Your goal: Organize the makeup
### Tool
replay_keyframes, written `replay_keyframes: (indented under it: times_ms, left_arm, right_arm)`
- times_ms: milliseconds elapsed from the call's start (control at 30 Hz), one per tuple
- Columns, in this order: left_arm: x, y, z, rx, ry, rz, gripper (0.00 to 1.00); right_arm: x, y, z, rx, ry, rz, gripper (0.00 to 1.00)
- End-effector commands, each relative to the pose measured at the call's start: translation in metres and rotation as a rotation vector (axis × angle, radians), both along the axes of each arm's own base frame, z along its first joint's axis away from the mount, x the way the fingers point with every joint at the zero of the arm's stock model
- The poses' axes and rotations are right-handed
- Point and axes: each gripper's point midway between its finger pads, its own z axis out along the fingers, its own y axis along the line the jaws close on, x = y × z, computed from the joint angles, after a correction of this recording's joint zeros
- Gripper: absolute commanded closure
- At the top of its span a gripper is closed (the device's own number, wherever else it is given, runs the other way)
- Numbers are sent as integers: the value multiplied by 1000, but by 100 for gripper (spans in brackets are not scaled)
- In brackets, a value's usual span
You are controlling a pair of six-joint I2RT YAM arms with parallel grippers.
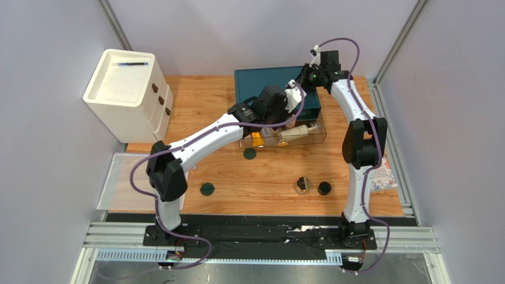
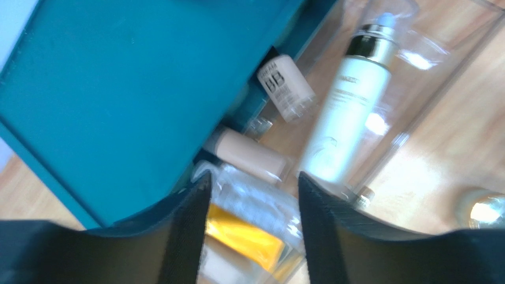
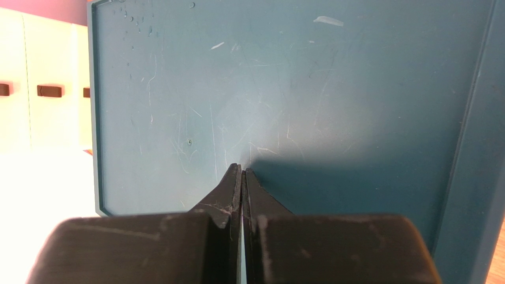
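Drawer-loading step. Left end effector [image 2: 252,184] apart, over clear drawer [image 1: 320,138] holding cream bottle [image 2: 350,112], foundation tubes [image 2: 249,155]. Right end effector [image 3: 242,171] together, tip on teal box [image 3: 308,89]. Next likely: fetch jars [image 1: 303,185], discs [image 1: 207,189] off counter [image 1: 267,177].

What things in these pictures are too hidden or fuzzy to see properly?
- Top view: the left hand and arm cover part of the clear drawer, hiding some contents.
- Left wrist view: the orange tube is blurred and partly behind the fingers.
- Top view: the dark thing on the white cabinet is too small to name.
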Motion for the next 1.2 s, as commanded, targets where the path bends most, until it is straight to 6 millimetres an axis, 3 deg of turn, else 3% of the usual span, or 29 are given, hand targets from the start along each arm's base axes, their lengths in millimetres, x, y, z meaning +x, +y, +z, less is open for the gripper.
replay_keyframes:
  times_ms: [0, 67, 133, 167, 267, 433, 467, 633, 800, 933, 1167]
  left_arm:
    - [-40, 5, 26, -61, -1, -61, 65]
    - [-61, 5, 8, -66, 71, -82, 81]
    - [-80, 4, 3, -83, 108, -105, 89]
    - [-91, 7, -13, -65, 145, -122, 94]
    - [-117, 6, -44, -37, 219, -165, 97]
    - [-122, 6, -84, 4, 269, -167, 97]
    - [-120, 3, -94, 24, 279, -165, 97]
    - [-96, -12, -105, 58, 272, -146, 96]
    - [-60, -6, -112, 46, 292, -68, 96]
    - [-23, 0, -101, 14, 262, 6, 96]
    - [24, 2, -97, -3, 244, 75, 95]
  right_arm:
    - [-47, -32, -114, -174, 359, -44, 100]
    - [-46, -33, -114, -175, 356, -44, 100]
    - [-46, -33, -115, -174, 359, -46, 100]
    - [-47, -32, -115, -173, 362, -44, 100]
    - [-45, -33, -116, -168, 364, -46, 100]
    - [-45, -32, -118, -165, 366, -44, 100]
    - [-45, -32, -118, -165, 366, -44, 100]
    - [-45, -34, -118, -168, 371, -45, 100]
    - [-44, -35, -119, -165, 374, -48, 100]
    - [-44, -35, -118, -170, 370, -42, 100]
    - [-41, -37, -118, -177, 374, -40, 100]
